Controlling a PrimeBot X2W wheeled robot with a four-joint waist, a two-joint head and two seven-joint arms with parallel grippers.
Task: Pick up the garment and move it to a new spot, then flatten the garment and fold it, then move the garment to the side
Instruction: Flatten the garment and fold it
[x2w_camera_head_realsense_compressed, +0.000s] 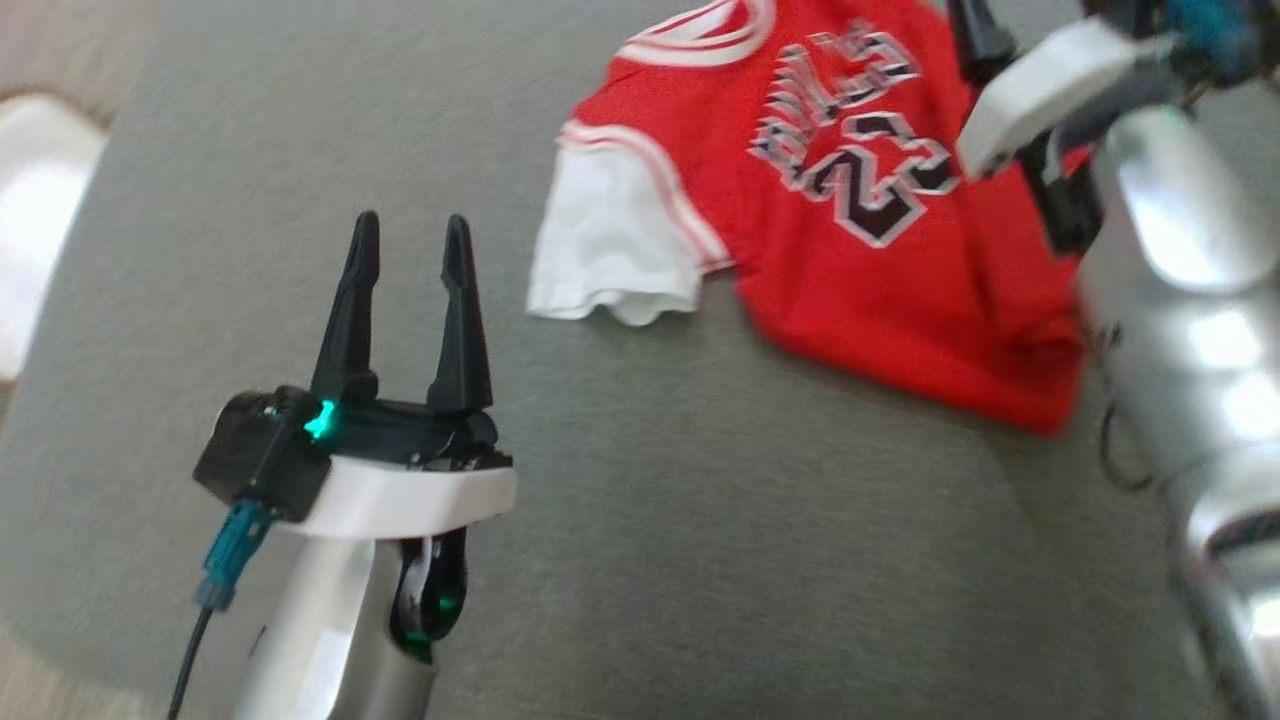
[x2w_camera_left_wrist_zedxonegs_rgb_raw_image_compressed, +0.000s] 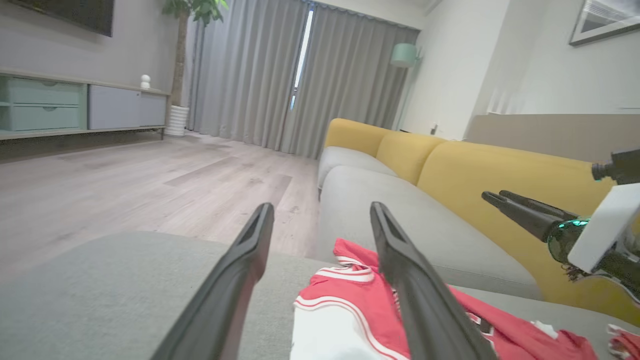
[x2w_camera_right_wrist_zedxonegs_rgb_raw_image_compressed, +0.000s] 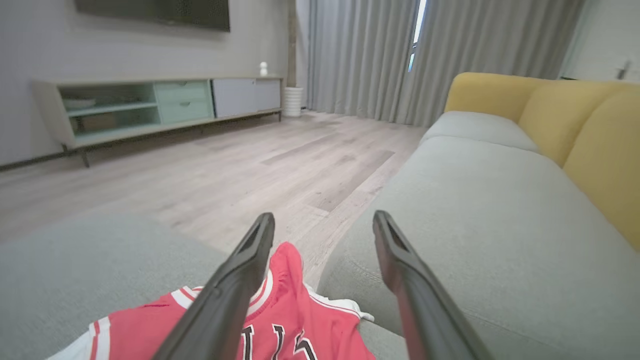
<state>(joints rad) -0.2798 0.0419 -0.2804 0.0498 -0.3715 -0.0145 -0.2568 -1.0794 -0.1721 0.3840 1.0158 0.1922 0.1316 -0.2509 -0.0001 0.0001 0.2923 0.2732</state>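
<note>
The garment (x2w_camera_head_realsense_compressed: 850, 200) is a red jersey with white trim, a white sleeve and the dark number 23. It lies loosely spread on the grey cushion (x2w_camera_head_realsense_compressed: 700, 500) at the upper right of the head view. My left gripper (x2w_camera_head_realsense_compressed: 411, 228) stands open to its left, apart from the cloth, with nothing between its fingers. In the left wrist view the garment (x2w_camera_left_wrist_zedxonegs_rgb_raw_image_compressed: 350, 295) lies below and just beyond the left gripper (x2w_camera_left_wrist_zedxonegs_rgb_raw_image_compressed: 321, 207). My right gripper (x2w_camera_right_wrist_zedxonegs_rgb_raw_image_compressed: 322, 220) hovers open over the garment's right side and holds nothing. Its fingers (x2w_camera_left_wrist_zedxonegs_rgb_raw_image_compressed: 520, 212) also show from the side.
A grey sofa seat (x2w_camera_right_wrist_zedxonegs_rgb_raw_image_compressed: 475, 200) with yellow back cushions (x2w_camera_left_wrist_zedxonegs_rgb_raw_image_compressed: 475, 170) runs beyond the garment. A gap and wooden floor (x2w_camera_right_wrist_zedxonegs_rgb_raw_image_compressed: 250, 165) separate the two grey cushions. A low TV cabinet (x2w_camera_right_wrist_zedxonegs_rgb_raw_image_compressed: 150, 105) and curtains (x2w_camera_left_wrist_zedxonegs_rgb_raw_image_compressed: 300, 75) stand far off. My right forearm (x2w_camera_head_realsense_compressed: 1180, 300) fills the head view's right edge.
</note>
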